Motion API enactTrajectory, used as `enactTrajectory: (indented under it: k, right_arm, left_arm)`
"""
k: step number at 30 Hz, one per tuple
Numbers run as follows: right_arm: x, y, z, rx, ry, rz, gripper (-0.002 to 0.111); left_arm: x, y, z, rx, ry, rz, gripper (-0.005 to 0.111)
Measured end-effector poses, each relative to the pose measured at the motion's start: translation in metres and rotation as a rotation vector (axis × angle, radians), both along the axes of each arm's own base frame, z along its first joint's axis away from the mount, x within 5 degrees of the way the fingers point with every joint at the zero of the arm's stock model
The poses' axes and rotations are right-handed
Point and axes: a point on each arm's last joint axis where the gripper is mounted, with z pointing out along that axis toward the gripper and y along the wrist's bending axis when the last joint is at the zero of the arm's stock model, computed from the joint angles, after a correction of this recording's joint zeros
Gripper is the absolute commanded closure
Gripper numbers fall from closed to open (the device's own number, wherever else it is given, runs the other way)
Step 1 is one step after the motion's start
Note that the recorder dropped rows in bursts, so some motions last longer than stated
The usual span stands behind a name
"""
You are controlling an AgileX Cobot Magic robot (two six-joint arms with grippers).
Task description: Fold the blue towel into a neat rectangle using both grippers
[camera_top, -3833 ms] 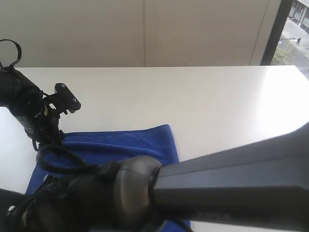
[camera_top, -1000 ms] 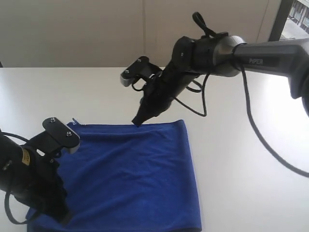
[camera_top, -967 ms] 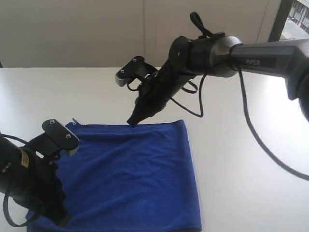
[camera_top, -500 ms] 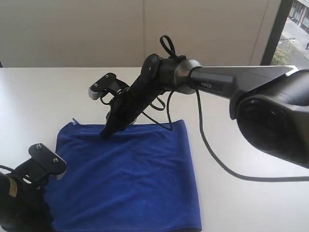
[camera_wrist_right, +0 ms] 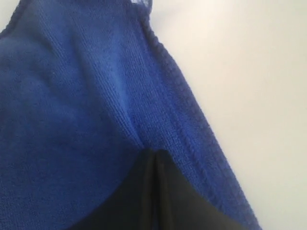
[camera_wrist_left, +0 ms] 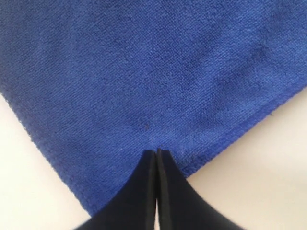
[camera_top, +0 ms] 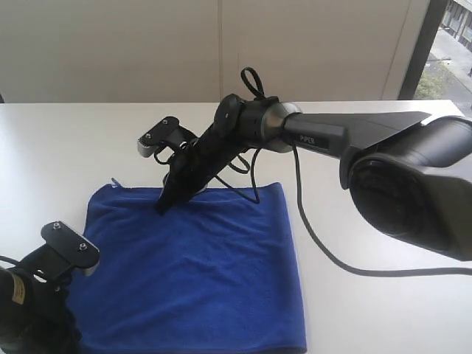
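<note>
White tabletop (camera_top: 383, 310) runs back to a pale wall (camera_top: 110, 51), with a strip of window (camera_top: 450, 51) at the far right. On it the blue towel (camera_top: 206, 273) lies spread flat in the lower left-centre of the exterior view, in the same place as a second ago.

The right gripper (camera_top: 162, 209) reaches across from the right on its grey-sleeved arm (camera_top: 310, 138). Its tip rests on the towel just inside the far edge, near the far-left corner. A second ago that tip stood at the middle of the far edge, so it has travelled left along it; over the last half second it has hardly shifted. Its jaws are pressed fully together, and the right wrist view shows a ridge of cloth running up to them. Whether any fabric is pinched I cannot tell.

The left gripper (camera_wrist_left: 157, 155) also has its jaws closed tight, its tip on the towel just inside a corner, with white table on both sides. The left arm (camera_top: 37, 302) sits lower in the exterior view than a second ago, its tip cut off by the bottom edge.
</note>
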Motion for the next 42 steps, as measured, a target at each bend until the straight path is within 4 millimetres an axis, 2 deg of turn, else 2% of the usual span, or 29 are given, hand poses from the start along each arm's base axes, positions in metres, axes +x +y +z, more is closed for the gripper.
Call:
enactTrajectory:
  k: [6, 12, 16, 25, 42]
  right_arm:
    - [0.001, 0.0, 0.002, -0.002, -0.012, 0.003, 0.108]
    - [0.007, 0.003, 0.019, 0.021, -0.057, 0.005, 0.108]
    - [0.009, 0.004, 0.022, 0.027, -0.075, 0.0, 0.108]
    - [0.011, 0.004, -0.006, 0.01, -0.031, -0.006, 0.108]
    - [0.024, 0.001, -0.01, -0.036, -0.168, -0.045, 0.108]
  left_arm:
    - [0.0, 0.0, 0.0, 0.0, 0.0, 0.0, 0.107]
    - [0.0, 0.0, 0.0, -0.001, 0.001, 0.004, 0.107]
    - [0.0, 0.0, 0.0, -0.002, 0.002, 0.007, 0.107]
    - [0.0, 0.0, 0.0, -0.002, 0.002, 0.007, 0.107]
    - [0.0, 0.0, 0.0, -0.002, 0.002, 0.009, 0.107]
